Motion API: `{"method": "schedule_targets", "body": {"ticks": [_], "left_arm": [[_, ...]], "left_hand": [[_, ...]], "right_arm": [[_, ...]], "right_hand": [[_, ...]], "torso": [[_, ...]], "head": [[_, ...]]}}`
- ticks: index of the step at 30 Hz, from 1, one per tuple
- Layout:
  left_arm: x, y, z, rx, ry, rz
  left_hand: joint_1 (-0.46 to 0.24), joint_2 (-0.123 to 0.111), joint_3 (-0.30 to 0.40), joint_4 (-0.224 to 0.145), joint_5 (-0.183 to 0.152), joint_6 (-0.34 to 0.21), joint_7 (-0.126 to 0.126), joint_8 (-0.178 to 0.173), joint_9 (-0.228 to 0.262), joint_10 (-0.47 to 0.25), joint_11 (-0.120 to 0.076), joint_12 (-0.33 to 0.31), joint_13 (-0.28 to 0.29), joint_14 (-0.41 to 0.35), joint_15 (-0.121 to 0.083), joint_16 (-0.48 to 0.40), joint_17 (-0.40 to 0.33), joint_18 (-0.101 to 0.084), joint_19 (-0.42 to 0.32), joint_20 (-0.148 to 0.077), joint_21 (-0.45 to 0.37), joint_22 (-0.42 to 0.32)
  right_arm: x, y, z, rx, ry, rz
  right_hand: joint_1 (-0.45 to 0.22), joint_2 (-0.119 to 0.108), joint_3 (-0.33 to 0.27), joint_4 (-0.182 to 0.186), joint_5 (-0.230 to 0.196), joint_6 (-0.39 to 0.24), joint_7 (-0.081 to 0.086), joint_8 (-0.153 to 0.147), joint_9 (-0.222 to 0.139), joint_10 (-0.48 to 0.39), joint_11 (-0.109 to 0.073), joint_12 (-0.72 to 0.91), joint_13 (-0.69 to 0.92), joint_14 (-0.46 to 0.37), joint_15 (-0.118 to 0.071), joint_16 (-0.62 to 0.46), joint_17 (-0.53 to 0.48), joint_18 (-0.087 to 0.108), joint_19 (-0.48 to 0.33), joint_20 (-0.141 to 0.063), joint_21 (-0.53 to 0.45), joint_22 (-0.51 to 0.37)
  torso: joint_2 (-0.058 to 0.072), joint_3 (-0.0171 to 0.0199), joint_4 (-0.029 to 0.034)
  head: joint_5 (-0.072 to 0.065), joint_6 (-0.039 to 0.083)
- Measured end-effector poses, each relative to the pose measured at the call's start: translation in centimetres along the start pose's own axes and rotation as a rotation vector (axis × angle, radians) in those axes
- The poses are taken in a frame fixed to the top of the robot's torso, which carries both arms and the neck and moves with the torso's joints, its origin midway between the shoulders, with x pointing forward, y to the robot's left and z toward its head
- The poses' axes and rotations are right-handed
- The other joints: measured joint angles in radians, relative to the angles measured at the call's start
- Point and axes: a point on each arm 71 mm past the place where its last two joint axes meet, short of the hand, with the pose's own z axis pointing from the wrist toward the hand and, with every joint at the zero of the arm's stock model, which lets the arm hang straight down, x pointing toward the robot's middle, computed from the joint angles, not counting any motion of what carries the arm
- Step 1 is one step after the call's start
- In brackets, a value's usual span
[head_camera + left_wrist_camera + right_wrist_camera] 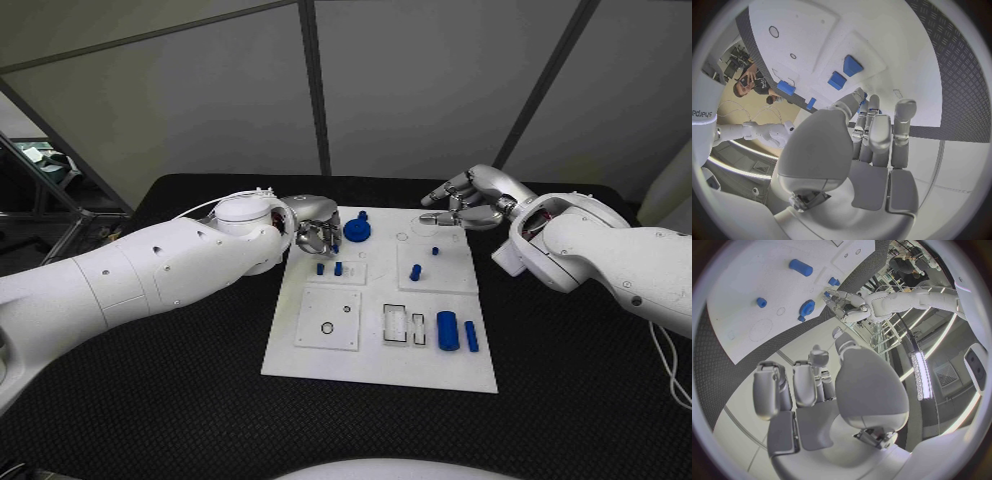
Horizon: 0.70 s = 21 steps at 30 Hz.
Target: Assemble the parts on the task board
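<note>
The white task board lies mid-table. At its far edge stands a round blue part. Two short blue pegs stand near the left side, and two more blue pegs stand toward the right. A blue cylinder and a thin blue bar lie at the near right. My left hand is at the board's far left corner, its fingers drawn together on a small blue part. My right hand hovers over the far right corner, its loosely bent fingers holding nothing.
Black table surrounds the board. Square insets with a round hole and narrow slots sit in the board's near half. Grey wall panels stand close behind the table's far edge.
</note>
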Motion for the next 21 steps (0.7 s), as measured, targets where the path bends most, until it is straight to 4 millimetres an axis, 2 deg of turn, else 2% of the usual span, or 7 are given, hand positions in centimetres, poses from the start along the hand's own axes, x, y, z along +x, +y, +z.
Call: {"method": "schedule_targets", "body": {"ticks": [7,16,21], "left_arm": [[0.05,0.11,0.01,-0.006,0.003,-0.001],[0.29,0.36,-0.01,-0.017,0.014,-0.001],[0.3,0.41,0.0,-0.018,0.014,-0.001]], "left_hand": [[-0.007,-0.007,0.0,0.0,-0.004,-0.008,0.008,-0.006,-0.007,-0.005,0.004,-0.008,-0.003,0.0,0.0,0.0,-0.007,0.0,0.0,0.0,0.0,0.002],[-0.021,-0.021,0.02,-0.006,-0.008,-0.116,0.009,-0.014,-0.049,-0.008,0.008,-0.012,-0.004,0.0,0.0,0.0,-0.015,0.0,-0.004,0.004,0.0,0.01],[-0.02,-0.02,0.02,-0.006,-0.008,-0.121,0.011,-0.014,-0.056,-0.008,0.008,-0.015,-0.004,0.0,0.0,0.0,-0.018,0.0,-0.004,0.004,0.0,0.01]], "right_arm": [[-0.03,-0.03,-0.01,0.001,-0.001,0.0],[-0.04,-0.05,-0.02,0.001,-0.001,0.0],[-0.05,-0.06,-0.02,0.001,-0.001,0.0]], "right_hand": [[-0.004,0.004,0.0,0.0,0.0,0.0,0.0,0.0,0.0,0.0,0.0,0.0,0.0,0.0,0.0,0.0,0.0,0.0,0.0,0.0,0.0,0.0],[-0.004,0.004,0.0,0.0,0.0,0.0,0.0,0.0,0.0,0.0,0.0,0.0,0.0,0.0,0.0,0.0,0.0,0.0,0.0,0.0,0.0,0.0],[-0.004,0.004,0.0,0.0,0.0,0.0,0.0,0.0,0.0,0.0,0.0,0.0,0.0,0.0,0.0,0.0,0.0,0.0,0.0,0.0,0.0,0.0]], "torso": [[0.0,-0.0002,0.0],[0.0,-0.0002,0.0005],[0.0,-0.0002,0.0005]], "head": [[0.0,-0.001],[0.0,-0.001],[0.0,-0.001]]}}
